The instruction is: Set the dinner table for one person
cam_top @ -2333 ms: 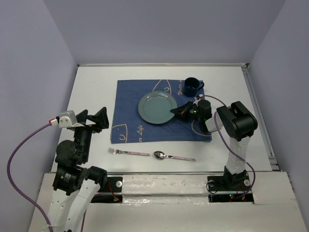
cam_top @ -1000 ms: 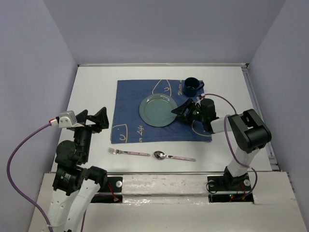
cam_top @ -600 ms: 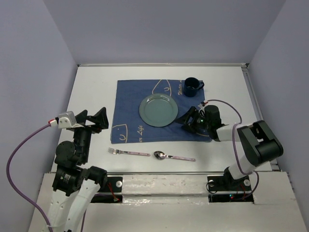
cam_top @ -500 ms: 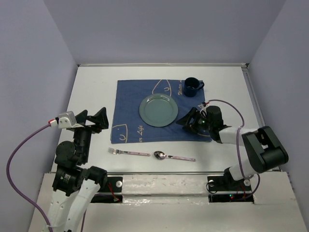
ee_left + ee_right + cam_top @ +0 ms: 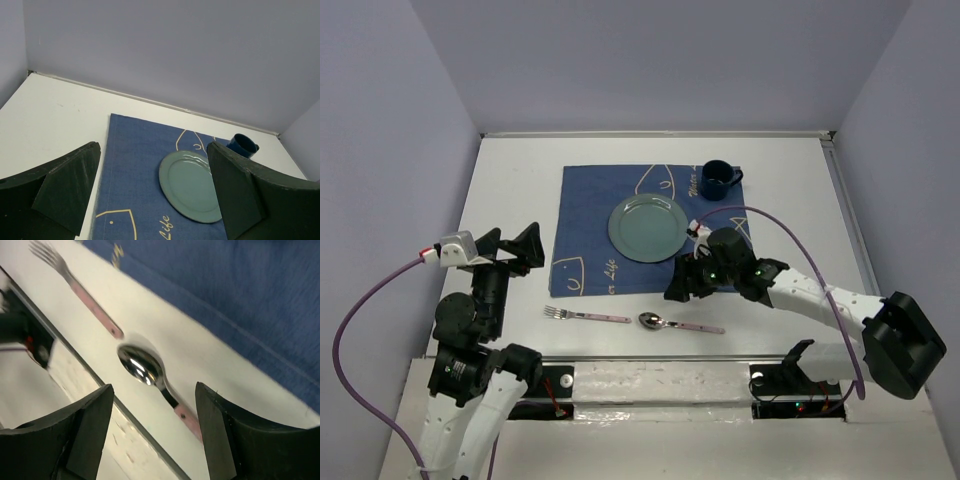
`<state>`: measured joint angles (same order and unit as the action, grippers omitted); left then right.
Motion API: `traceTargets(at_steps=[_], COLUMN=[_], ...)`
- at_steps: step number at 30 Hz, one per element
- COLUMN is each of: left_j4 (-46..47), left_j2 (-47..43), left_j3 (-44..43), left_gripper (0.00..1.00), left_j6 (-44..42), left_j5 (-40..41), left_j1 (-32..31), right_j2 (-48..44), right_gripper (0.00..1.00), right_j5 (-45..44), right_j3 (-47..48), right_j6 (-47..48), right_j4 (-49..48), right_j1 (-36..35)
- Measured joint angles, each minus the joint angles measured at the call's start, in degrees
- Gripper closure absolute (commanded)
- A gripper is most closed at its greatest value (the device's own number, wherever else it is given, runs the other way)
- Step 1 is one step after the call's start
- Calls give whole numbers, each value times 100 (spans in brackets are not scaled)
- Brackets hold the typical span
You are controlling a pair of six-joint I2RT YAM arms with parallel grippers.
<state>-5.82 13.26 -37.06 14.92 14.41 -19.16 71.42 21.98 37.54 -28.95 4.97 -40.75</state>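
Note:
The white dinner table [image 5: 510, 190] carries a dark blue cloth [image 5: 590, 220] with a green plate [image 5: 646, 227] and a blue mug [image 5: 717, 179] on it. A pink-handled fork [image 5: 586, 316] and spoon [image 5: 680, 324] lie on the bare tabletop near the front edge. My right gripper [image 5: 682, 283] hangs open over the cloth's front edge, just above the spoon [image 5: 145, 369], which shows between its fingers with nothing gripped. The fork [image 5: 85, 295] lies further left. My left gripper [image 5: 515, 247] stands open and empty, left of the cloth, looking at the plate [image 5: 192, 186] and mug [image 5: 243, 145].
Purple-grey walls close in the table at the back and both sides. The table's front rim [image 5: 100, 385] runs right below the spoon. A raised rail [image 5: 855, 230] lines the right edge. Bare tabletop [image 5: 50, 115] lies left of the cloth [image 5: 135, 170].
My right gripper has left the plate's right side and swung toward the front edge, ending over the spoon. The plate has shifted slightly toward the front; the mug, cutlery and left arm have stayed put.

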Motion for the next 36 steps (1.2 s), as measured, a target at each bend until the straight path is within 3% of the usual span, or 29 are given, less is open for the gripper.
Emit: traceTargets(at_steps=[7,15,24,29,30,33,36], left_j4=[2,0,0,0,0,0,0], left_j2=[-55,-94,-105,-107,-107,-107,-107], left_j3=[0,0,0,0,0,0,0], left_gripper=[1,1,1,1,1,1,1], left_j6=[0,0,0,0,0,0,0], left_j5=[-11,-33,-28,-28,-28,-31,-31], left_j1=[0,-37,-39,-42,-61,-66,-66], right_j2=[0,219,750,1335,1491,1742,2011], right_gripper=[17,29,30,48,57,66,85], right_j5=[-584,-931,-1392,-1897,-2052,-2339,-2594], right_j3=[-15,-35,286,804,935,1158,1419], right_j6=[195,278,280,238,210,157,157], right_j4=[1335,1910,2498,2752,2776,2870,2959], right_j1=[-498,-538,-1060,-1589,-1751,-2013,-2273])
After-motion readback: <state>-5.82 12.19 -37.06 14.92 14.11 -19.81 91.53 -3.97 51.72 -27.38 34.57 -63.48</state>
